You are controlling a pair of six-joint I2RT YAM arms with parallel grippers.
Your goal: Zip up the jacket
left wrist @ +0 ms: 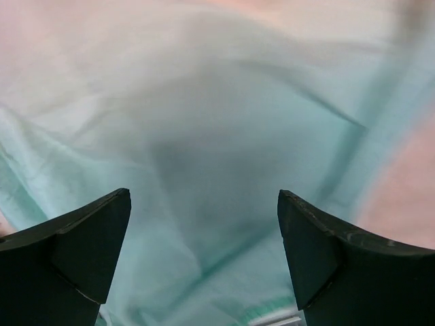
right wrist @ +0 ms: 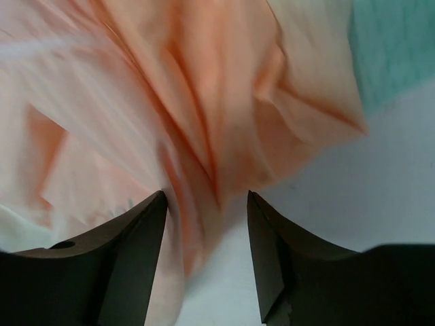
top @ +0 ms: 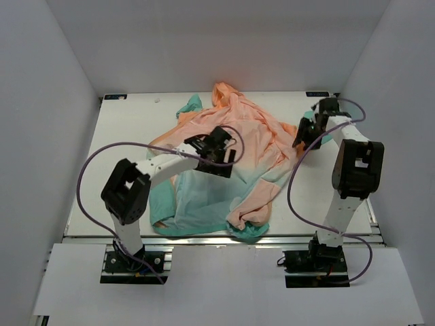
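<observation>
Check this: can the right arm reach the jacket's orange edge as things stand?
Probably yes. The right gripper is open right at the jacket, with an orange fold lying between its fingers and only table beside it. Nothing seems to block the way.

Left fingers (left wrist: 81, 244), right fingers (right wrist: 129, 258) apart.

My right gripper (right wrist: 206, 197) is spread apart over a crumpled peach fold of the jacket (right wrist: 170, 102), white table (right wrist: 380, 197) just beside it.
</observation>
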